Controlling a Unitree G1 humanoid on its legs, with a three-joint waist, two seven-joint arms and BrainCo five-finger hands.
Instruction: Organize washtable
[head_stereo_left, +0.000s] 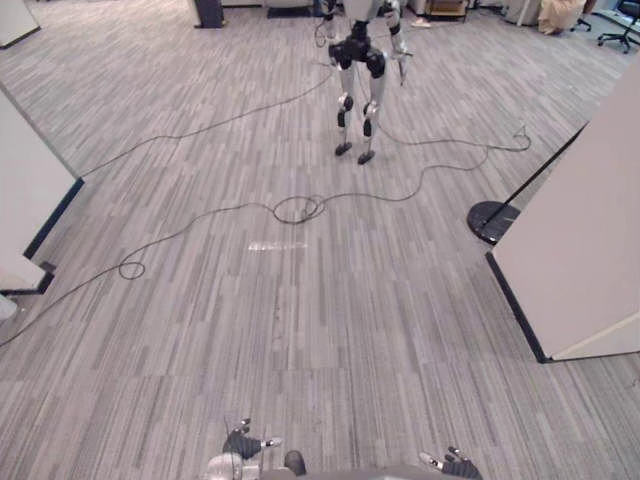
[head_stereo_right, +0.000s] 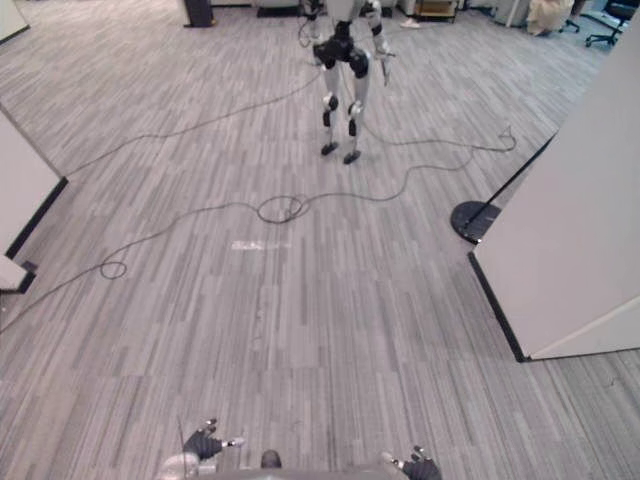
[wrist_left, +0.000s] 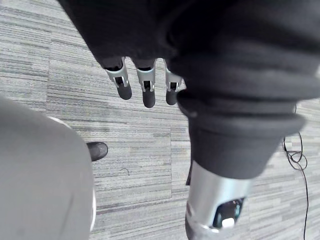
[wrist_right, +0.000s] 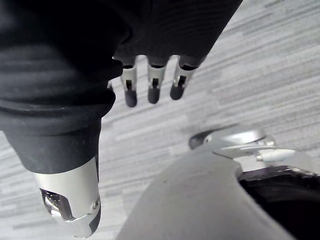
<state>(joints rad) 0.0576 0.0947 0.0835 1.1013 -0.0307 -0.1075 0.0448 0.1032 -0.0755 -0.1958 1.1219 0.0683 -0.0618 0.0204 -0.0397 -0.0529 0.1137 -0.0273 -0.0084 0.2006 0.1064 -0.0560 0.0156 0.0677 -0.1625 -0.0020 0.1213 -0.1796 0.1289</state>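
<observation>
Left hand (wrist_left: 145, 82): fingers straight, empty, hanging over carpet (head_stereo_left: 300, 330). Right hand (wrist_right: 152, 82): likewise. Second robot (head_stereo_left: 360, 70) stood ahead, white partition (head_stereo_left: 580, 240) beside. Washtable: unseen; progress unjudgeable.

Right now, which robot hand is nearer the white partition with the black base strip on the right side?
Right. The right robot hand hangs at the lower edge, on the same side as the white partition. The left robot hand hangs further across the carpet. Both are open, well short of it.
</observation>
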